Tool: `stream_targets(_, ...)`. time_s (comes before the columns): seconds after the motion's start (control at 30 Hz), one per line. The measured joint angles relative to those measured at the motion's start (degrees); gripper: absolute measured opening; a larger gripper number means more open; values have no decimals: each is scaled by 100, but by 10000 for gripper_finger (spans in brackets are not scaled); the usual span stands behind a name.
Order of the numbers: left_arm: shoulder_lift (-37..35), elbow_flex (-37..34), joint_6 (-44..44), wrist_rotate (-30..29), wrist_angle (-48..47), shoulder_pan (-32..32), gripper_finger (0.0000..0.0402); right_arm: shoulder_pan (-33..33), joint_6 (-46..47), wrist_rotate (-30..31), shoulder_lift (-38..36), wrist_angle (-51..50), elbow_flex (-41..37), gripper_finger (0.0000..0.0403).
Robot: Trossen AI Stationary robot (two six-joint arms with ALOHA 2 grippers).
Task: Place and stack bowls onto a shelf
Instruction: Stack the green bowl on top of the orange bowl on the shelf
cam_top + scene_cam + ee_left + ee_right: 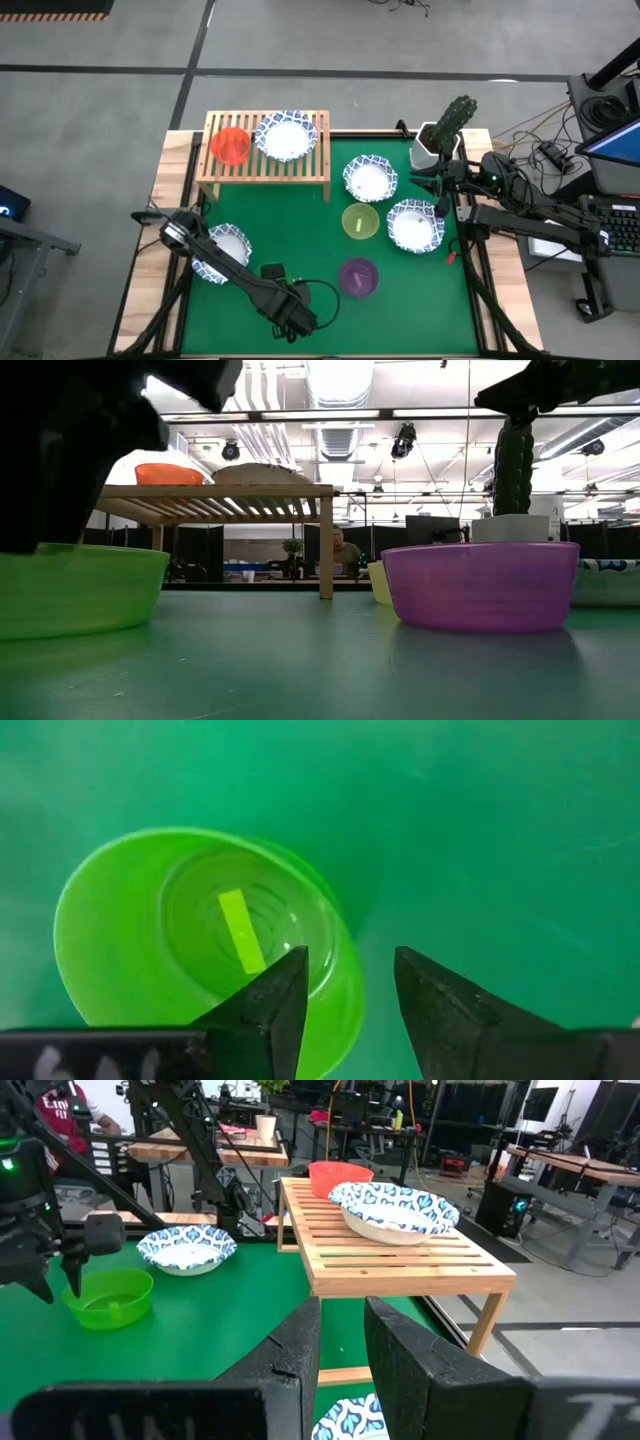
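My left gripper (350, 970) is open and hangs low over the lime green bowl (150, 920), near the table's near edge. One finger is above the bowl's inside and the other is outside its rim (352, 1005). In the high view this gripper (292, 318) hides the bowl. The shelf (300, 165) at the far left carries the red bowl (231, 144) and a white blue-rimmed bowl (285, 136). Three more white bowls (370, 178) (414, 225) (222, 250), the yellow-green bowl (360, 220) and the purple bowl (358, 276) sit on the green mat. My right gripper (342, 1330) waits open beside the cactus pot.
The white cactus pot (438, 145) stands at the mat's far right corner, just behind my right gripper (422, 180). The purple bowl (482, 585) sits close to the right of the lime bowl (75, 590). People show in the room beyond the table.
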Motion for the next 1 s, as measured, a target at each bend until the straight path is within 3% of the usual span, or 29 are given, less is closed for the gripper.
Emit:
stream_targets(0.33, -9, -708, -195, 50, 704, -33, 100, 0, 43, 0, -2, 6, 17, 70)
stream_targets(0.57, -42, -704, 28, 47, 663, -33, 9, 0, 34, -1, -2, 5, 18, 70)
stream_targets(0.87, -362, -362, 680, 32, 317, -46, 1, 0, -2, 0, -2, 4, 21, 70)
stream_targets(1.0, -694, 100, 807, -327, -190, 4, 0, 0, -8, 0, 0, 9, 21, 70)
